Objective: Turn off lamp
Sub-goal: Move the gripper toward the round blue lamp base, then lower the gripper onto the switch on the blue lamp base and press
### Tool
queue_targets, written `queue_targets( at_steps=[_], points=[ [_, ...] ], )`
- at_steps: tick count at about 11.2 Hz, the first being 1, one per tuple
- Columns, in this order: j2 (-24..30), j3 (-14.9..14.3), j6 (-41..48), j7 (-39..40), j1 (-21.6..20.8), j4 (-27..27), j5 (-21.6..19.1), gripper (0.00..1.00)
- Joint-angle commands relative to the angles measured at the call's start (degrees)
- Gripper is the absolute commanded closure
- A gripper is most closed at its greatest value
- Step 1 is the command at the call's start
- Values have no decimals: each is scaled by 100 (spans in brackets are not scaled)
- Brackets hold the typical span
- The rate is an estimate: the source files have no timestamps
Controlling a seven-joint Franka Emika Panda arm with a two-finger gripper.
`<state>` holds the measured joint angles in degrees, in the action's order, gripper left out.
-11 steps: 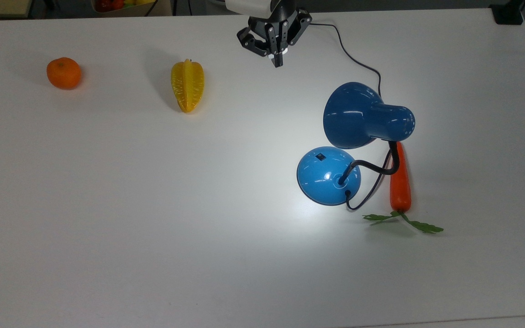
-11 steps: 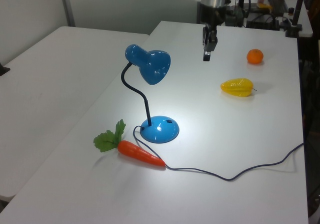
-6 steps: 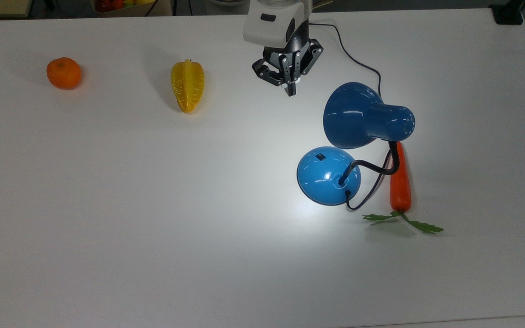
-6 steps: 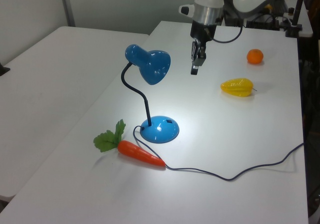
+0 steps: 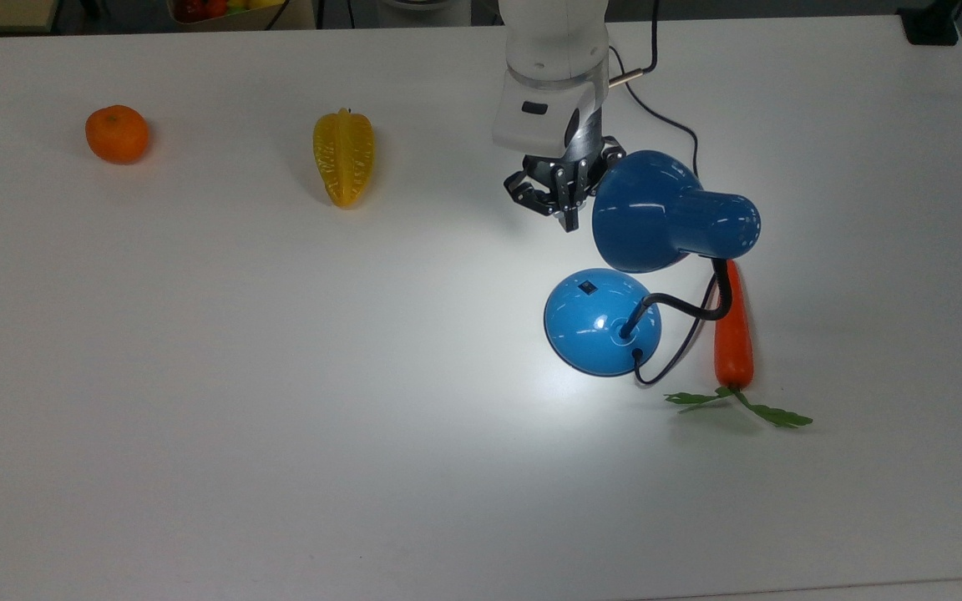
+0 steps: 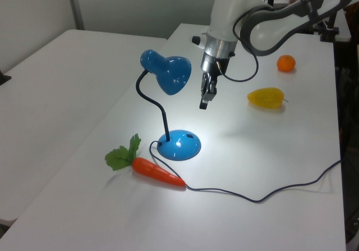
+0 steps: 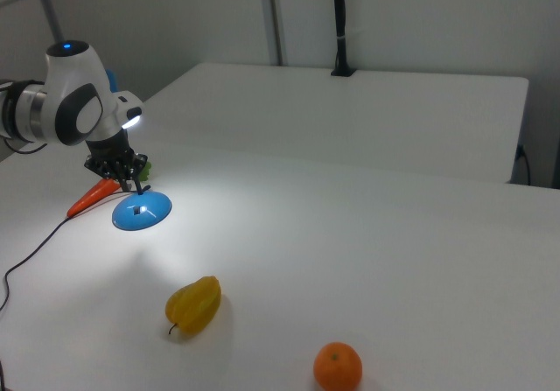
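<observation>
Fruit lies toward the top view's left, a round orange tangerine (image 5: 117,133) and a ribbed yellow starfruit (image 5: 343,157) on the white table (image 5: 239,417); further right, the arm's black two-finger gripper (image 5: 569,220) hangs pinched narrow, holding nothing, just beside the shade of the glossy blue desk lamp (image 5: 603,322), which is lit, an orange carrot (image 5: 733,330) beyond. The domed base looks smooth, rigid and slippery, the bendy neck springy, so I judge that no grasp suits: press one fingertip squarely onto the small black switch (image 5: 587,288) on top of the base
</observation>
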<state>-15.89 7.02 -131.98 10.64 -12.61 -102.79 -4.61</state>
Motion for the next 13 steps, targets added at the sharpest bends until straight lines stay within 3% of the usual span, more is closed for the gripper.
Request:
queue_targets(
  at_steps=[1,8,13],
  points=[
    [-256,-25,-511,-106,-75,-4,-5,100],
    [-862,-34,-1390,-316,-215,5,118,100],
    [-951,-34,-1453,-457,-242,-30,127,100]
  ],
)
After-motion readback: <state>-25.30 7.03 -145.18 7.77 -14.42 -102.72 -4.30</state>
